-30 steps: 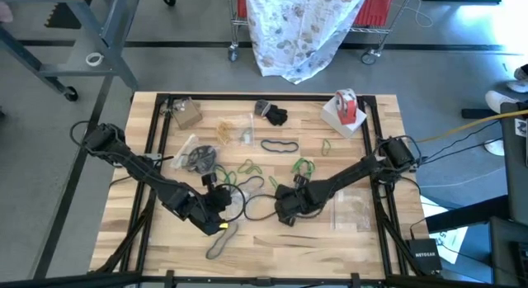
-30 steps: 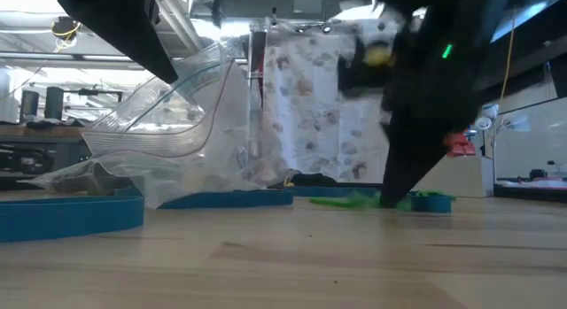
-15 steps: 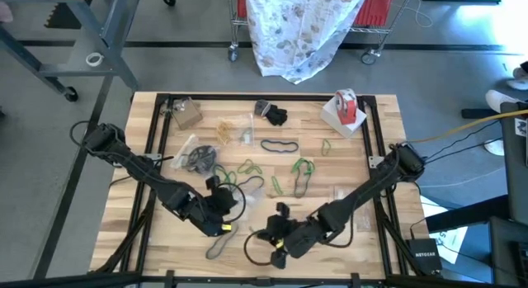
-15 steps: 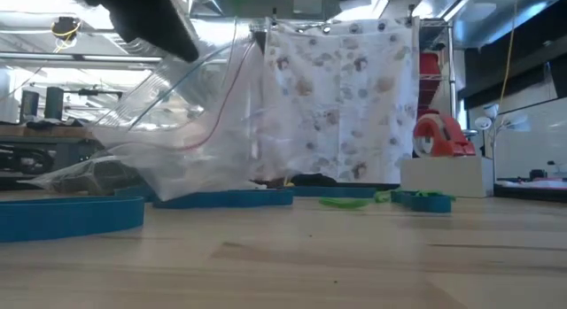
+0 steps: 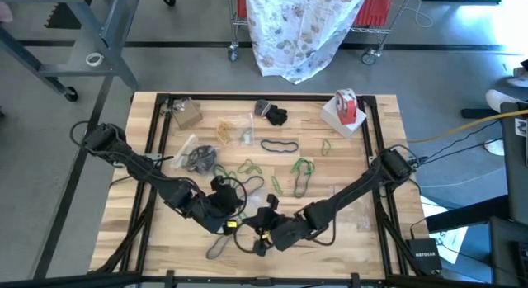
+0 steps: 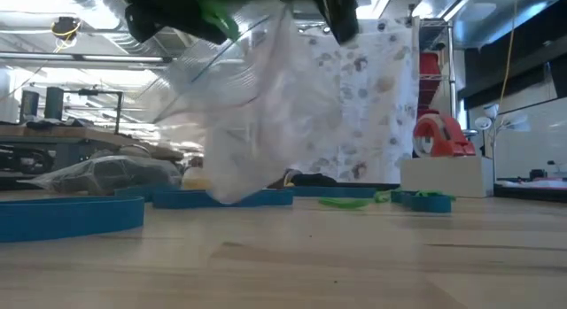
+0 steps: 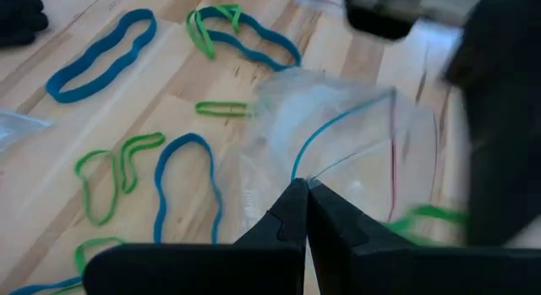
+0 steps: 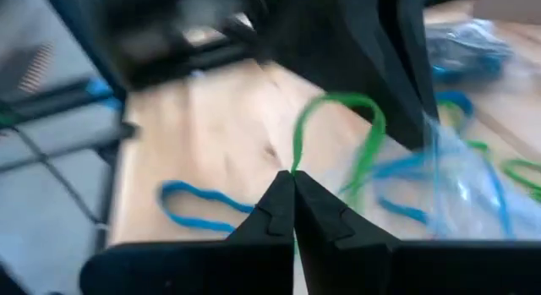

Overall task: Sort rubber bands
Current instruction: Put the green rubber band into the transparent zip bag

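Observation:
Blue and green rubber bands (image 5: 247,167) lie loose on the middle of the wooden table, and a longer blue one (image 5: 280,145) lies farther back. My left gripper (image 5: 227,201) is shut on a clear zip bag (image 7: 355,151), which hangs above the table's near middle (image 6: 257,123). Just right of it, my right gripper (image 5: 262,226) is shut on a green rubber band (image 8: 338,117). It holds the band up beside the bag's top (image 6: 217,12). My left gripper pinches the bag's top edge (image 7: 297,170), at the blue zip line, between its two fingertips. It slants down from the table's left. The bag hangs slack below it, and its lower end (image 6: 226,196) reaches down close to the table. My right gripper pinches one end of the green band's loop (image 8: 293,164) between its fingertips. It slants down from the table's right. The rest of the loop stands out beyond the fingers, lifted clear of the table, next to the bag.
A red-and-white tape roll (image 5: 346,106) sits on a white box at the far right. Filled clear bags (image 5: 196,156) lie at the far left, another bag (image 5: 355,207) lies flat at the right, and a greyish band (image 5: 221,241) lies near the front edge.
My right gripper has risen off the table by the green bands with a green band. It drew back toward the near edge, then went left up to the bag, tipping closer to level. My left gripper has rolled a little, and the hanging bag has swung.

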`<action>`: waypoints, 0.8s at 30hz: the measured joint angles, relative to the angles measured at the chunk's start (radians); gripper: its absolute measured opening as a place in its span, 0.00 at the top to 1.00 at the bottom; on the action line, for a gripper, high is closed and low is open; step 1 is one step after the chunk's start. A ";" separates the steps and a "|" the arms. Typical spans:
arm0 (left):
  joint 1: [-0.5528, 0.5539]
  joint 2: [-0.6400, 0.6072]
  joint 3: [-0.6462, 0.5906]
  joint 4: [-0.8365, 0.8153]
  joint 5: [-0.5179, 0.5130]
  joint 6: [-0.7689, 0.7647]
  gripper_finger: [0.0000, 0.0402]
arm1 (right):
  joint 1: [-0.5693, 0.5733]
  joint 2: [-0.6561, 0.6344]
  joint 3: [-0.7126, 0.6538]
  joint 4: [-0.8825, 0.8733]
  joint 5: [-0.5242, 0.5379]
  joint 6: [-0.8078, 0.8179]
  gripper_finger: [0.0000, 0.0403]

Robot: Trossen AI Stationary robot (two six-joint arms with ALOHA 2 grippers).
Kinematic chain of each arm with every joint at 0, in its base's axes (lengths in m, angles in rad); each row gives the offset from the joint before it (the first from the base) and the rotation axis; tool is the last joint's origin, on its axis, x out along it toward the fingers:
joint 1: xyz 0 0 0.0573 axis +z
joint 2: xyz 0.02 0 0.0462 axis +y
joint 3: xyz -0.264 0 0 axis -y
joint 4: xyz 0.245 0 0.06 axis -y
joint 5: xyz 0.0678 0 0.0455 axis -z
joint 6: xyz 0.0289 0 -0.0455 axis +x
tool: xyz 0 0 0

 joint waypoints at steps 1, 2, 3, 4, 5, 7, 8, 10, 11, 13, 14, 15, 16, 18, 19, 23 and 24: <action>0.000 0.000 0.000 0.003 0.000 -0.001 1.00 | -0.004 0.007 0.000 -0.022 0.021 0.001 1.00; -0.001 0.000 0.000 0.005 0.000 -0.001 1.00 | -0.005 0.008 0.000 -0.058 0.040 0.002 1.00; -0.001 0.000 0.000 0.009 0.000 -0.002 1.00 | -0.005 0.008 0.000 -0.093 0.061 0.004 1.00; -0.002 0.000 0.000 0.007 0.001 -0.007 1.00 | -0.005 0.008 0.001 -0.124 0.084 0.018 1.00; -0.003 -0.001 0.000 0.005 0.008 -0.011 1.00 | -0.005 0.008 0.001 -0.162 0.119 0.032 1.00; -0.003 -0.002 0.000 0.006 0.034 -0.016 1.00 | -0.004 0.008 0.001 -0.226 0.177 0.050 1.00; -0.003 -0.002 0.000 0.007 0.046 -0.016 1.00 | -0.004 0.008 0.001 -0.252 0.193 0.051 1.00; -0.005 -0.002 0.000 0.007 0.060 -0.021 1.00 | -0.005 0.006 0.001 -0.261 0.200 0.051 1.00; -0.007 -0.002 0.000 0.008 0.060 -0.025 1.00 | -0.005 0.006 0.001 -0.260 0.193 0.051 1.00; -0.008 -0.002 0.000 0.020 0.061 -0.023 1.00 | -0.013 0.014 0.002 -0.258 0.158 0.051 1.00; -0.010 -0.004 0.001 0.030 0.062 -0.022 1.00 | -0.017 0.020 0.002 -0.266 0.141 0.052 1.00; -0.015 -0.005 0.007 0.028 0.064 -0.025 1.00 | -0.018 0.028 0.002 -0.278 0.121 0.057 1.00; -0.020 -0.006 0.015 0.027 0.064 -0.025 1.00 | -0.019 0.039 0.002 -0.286 0.100 0.072 1.00; -0.035 -0.008 0.031 0.031 0.064 -0.020 1.00 | -0.020 0.054 0.001 -0.296 0.075 0.103 1.00; -0.040 -0.008 0.035 0.030 0.064 -0.018 1.00 | -0.021 0.057 0.001 -0.296 0.070 0.122 1.00; -0.040 -0.008 0.034 0.027 0.067 -0.022 1.00 | -0.025 0.057 0.007 -0.283 0.071 0.181 1.00; -0.034 -0.008 0.030 0.028 0.067 -0.023 1.00 | -0.025 0.057 0.017 -0.286 0.073 0.184 1.00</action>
